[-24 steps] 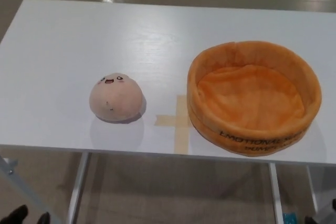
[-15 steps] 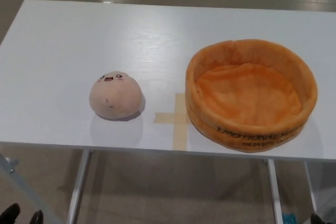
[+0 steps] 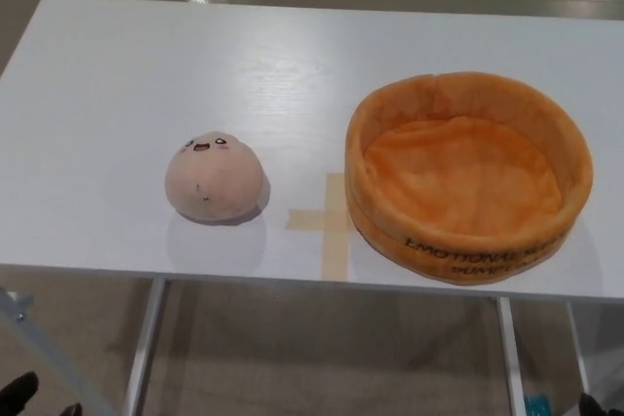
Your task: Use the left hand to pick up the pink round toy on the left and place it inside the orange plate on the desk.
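Pink toy [image 3: 213, 179] untouched (left hand [image 3: 21, 394] low), plate [image 3: 468, 241] empty.

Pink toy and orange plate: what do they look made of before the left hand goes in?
Pink round toy: seems soft plush fabric, matte and slightly fuzzy, with a stitched or printed face. Orange plate: looks like padded plush too, with a velvety nap, a wrinkled floor, a thick soft wall and dark lettering on the wall.

Only black tips of the left hand [image 3: 19, 392] show at the bottom edge; the bench [image 3: 117, 65] is cut at right
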`<state>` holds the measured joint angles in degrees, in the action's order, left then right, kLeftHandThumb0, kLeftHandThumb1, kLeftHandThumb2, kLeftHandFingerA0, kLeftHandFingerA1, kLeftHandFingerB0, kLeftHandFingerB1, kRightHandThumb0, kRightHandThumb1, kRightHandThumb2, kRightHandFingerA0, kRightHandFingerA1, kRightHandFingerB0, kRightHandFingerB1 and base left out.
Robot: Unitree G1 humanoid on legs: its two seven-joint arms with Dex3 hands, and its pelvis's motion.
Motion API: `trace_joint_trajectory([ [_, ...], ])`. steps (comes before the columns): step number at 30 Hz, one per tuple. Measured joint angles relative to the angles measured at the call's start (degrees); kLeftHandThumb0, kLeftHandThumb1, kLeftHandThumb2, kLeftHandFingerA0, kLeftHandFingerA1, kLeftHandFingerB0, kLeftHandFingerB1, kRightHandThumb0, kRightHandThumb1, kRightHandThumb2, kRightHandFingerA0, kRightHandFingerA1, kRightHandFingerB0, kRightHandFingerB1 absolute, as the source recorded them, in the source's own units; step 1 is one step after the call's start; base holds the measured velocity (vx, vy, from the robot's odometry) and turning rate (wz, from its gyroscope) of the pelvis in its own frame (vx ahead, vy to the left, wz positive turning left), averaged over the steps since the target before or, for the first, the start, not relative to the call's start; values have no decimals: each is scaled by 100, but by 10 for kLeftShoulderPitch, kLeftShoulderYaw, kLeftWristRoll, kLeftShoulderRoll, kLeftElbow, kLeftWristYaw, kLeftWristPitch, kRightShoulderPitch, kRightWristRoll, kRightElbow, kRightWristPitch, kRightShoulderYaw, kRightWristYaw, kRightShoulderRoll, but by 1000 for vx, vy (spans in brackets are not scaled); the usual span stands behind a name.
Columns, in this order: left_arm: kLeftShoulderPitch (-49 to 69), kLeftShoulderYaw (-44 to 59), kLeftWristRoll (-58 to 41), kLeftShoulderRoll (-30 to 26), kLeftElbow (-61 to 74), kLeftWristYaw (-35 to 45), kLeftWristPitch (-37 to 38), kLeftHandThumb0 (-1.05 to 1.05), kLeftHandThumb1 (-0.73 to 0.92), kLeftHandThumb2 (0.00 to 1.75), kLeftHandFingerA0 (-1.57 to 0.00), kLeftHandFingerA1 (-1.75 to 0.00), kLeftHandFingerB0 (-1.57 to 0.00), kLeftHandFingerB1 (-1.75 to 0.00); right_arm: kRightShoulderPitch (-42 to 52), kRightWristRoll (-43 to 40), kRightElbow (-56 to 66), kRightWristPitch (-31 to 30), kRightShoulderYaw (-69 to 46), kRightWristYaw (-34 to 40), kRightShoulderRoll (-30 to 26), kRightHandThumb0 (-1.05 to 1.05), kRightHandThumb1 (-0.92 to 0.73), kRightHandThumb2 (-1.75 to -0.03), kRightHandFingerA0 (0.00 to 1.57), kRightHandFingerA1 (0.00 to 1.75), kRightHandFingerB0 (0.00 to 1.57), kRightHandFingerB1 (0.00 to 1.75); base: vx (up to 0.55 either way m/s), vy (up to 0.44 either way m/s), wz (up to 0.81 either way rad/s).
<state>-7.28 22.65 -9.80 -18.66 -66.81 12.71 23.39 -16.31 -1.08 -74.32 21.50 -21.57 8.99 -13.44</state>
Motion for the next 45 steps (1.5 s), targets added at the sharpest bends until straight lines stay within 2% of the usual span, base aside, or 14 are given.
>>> trace_joint_trajectory([
  [2, 13, -16, 1, -10, 28, 19, 6, -35, 45, 54, -33, -34, -37, -34, 0, 0, 0, 0, 0, 0, 0, -20, -31, -92, 27, 67, 18, 60, 0, 0, 0],
  [6, 34, -35, 0, -22, 78, 52, 12, -51, 34, 68, -38, -43, -39, -46, 0, 0, 0, 0, 0, -1, 0, -26, -40, -77, 19, 77, 17, 62, 0, 0, 0],
  [7, 46, -43, 0, -27, 106, 64, 12, -22, 33, 87, -9, -52, -10, -50, 0, 0, 0, 0, 0, -1, 0, -23, -39, -77, 19, 78, 18, 62, 0, 0, 0],
  [11, 82, -65, -6, -46, 204, 103, 12, -21, 33, 87, -8, -51, -8, -50, -1, 1, 0, 0, 0, -1, 1, -26, -40, -77, 19, 80, 17, 65, 0, 0, 0],
  [13, 95, -73, -8, -54, 239, 116, 12, -21, 32, 86, -9, -52, -10, -50, -2, 1, 0, 0, 0, -1, 1, -28, -39, -78, 20, 76, 17, 63, 0, 0, 0],
  [14, 112, -83, -13, -66, 281, 134, 11, -34, 39, 59, -17, -33, -25, -36, -2, 1, 1, 0, 0, -1, 1, -25, -39, -78, 19, 76, 18, 63, 0, 0, 0],
  [26, 219, -101, -64, -170, 544, 239, 2, -42, 47, 55, -29, -31, -30, -32, -3, 2, 1, 0, 0, -1, 1, -24, -37, -78, 20, 78, 18, 63, 0, 0, 0],
  [27, 227, -100, -71, -179, 567, 248, 1, -63, 40, 77, -29, -44, -27, -43, -3, 2, 1, 0, 0, -1, 1, -26, -28, -92, 29, 68, 20, 61, 0, 0, 0],
  [31, 253, -84, -107, -216, 659, 288, -3, -64, 40, 77, -38, -48, -31, -42, -6, 2, 1, 0, 0, -2, 1, -27, -37, -77, 22, 79, 19, 64, 0, 0, 0],
  [34, 262, -73, -128, -233, 707, 307, -5, -30, 40, 58, -23, -35, -27, -34, -7, 2, 1, 0, 0, -2, 1, -26, -38, -77, 22, 77, 19, 64, 0, 0, 0],
  [37, 272, -56, -158, -241, 767, 323, -11, -28, 40, 57, -14, -34, -19, -32, -8, 2, 1, 0, 0, -2, 1, -21, -31, -94, 28, 68, 19, 61, 0, 0, 0],
  [38, 272, -51, -168, -242, 787, 326, -12, -30, 43, 60, -7, -21, -12, -30, -8, 2, 1, 0, 0, -1, 1, -24, -38, -77, 19, 83, 17, 70, 0, 0, 0],
  [40, 253, -45, -184, -239, 825, 326, -15, -26, 40, 66, 0, -17, -10, -33, -8, 2, 0, 0, 0, -1, 0, -20, -29, -93, 26, 68, 16, 60, 0, 0, 4],
  [45, 128, -47, -183, -222, 854, 306, -16, -18, 36, 63, 0, -14, -5, -27, -12, 1, 0, 1, 0, -3, 0, -27, -37, -76, 22, 79, 19, 65, 0, 0, 0],
])
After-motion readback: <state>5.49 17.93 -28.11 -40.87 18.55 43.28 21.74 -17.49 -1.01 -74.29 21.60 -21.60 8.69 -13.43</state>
